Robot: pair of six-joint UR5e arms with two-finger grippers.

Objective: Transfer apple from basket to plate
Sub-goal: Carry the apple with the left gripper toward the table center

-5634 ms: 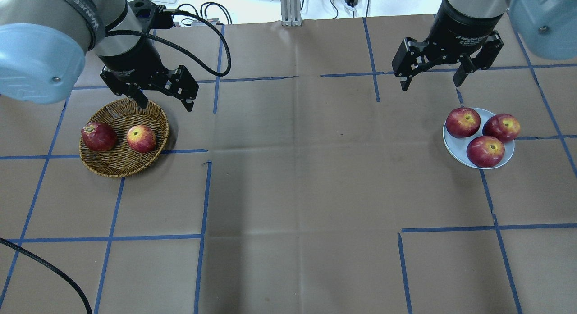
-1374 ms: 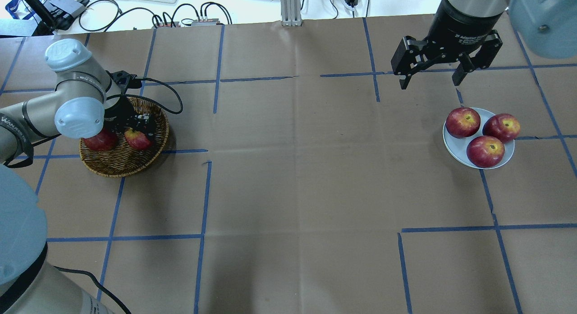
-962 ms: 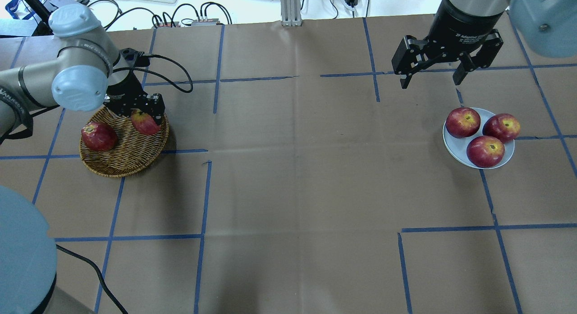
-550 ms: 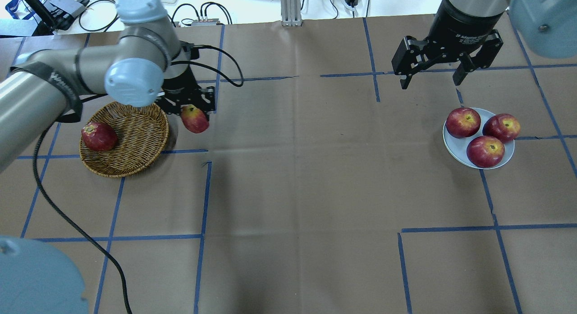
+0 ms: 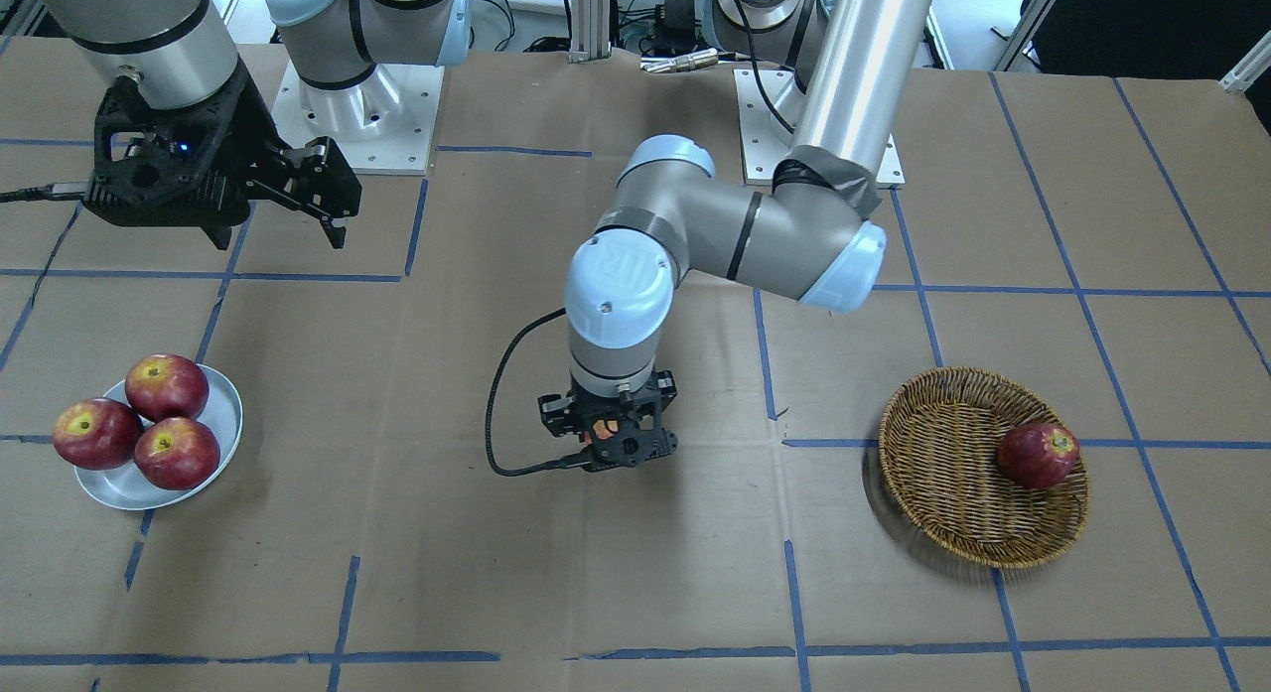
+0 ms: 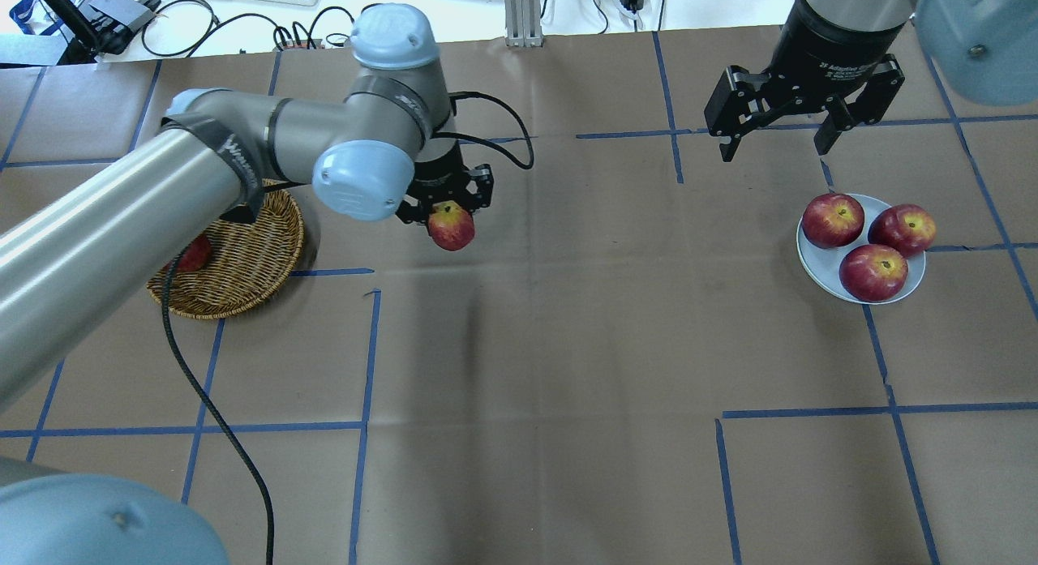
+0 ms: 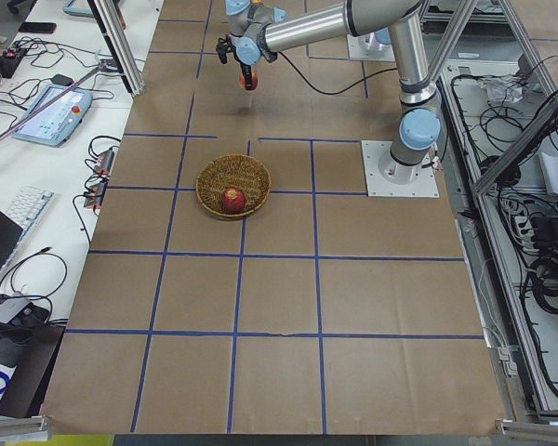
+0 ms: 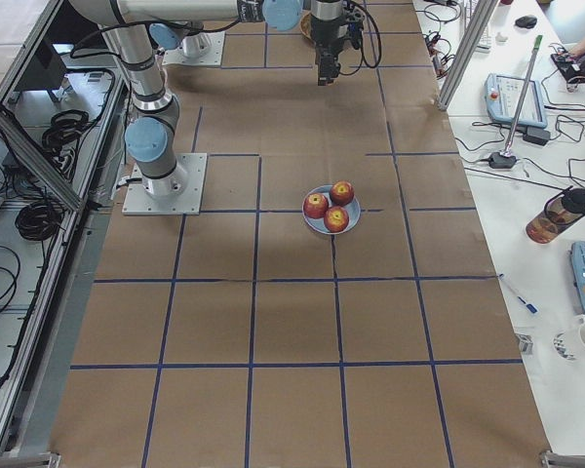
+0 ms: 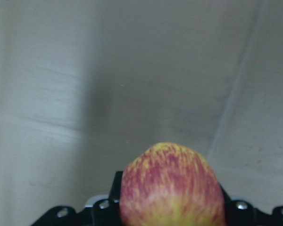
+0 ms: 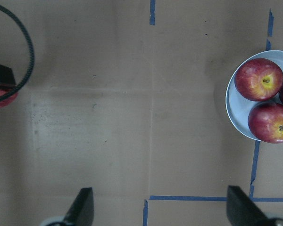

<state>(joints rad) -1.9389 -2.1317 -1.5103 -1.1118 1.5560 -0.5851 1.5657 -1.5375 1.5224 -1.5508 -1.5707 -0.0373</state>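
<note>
While the left gripper (image 6: pixel 451 216) pinches the apple (image 6: pixel 452 227) overhead, well apart from the basket (image 6: pixel 259 257), the front-facing view shows the right gripper (image 5: pixel 279 241) spread wide, much farther from the basket, like the plate (image 5: pixel 223 414).

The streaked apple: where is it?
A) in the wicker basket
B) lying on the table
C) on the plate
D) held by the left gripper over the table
D: the left gripper is shut on the apple, clear of the table, between the basket and the plate.
</note>
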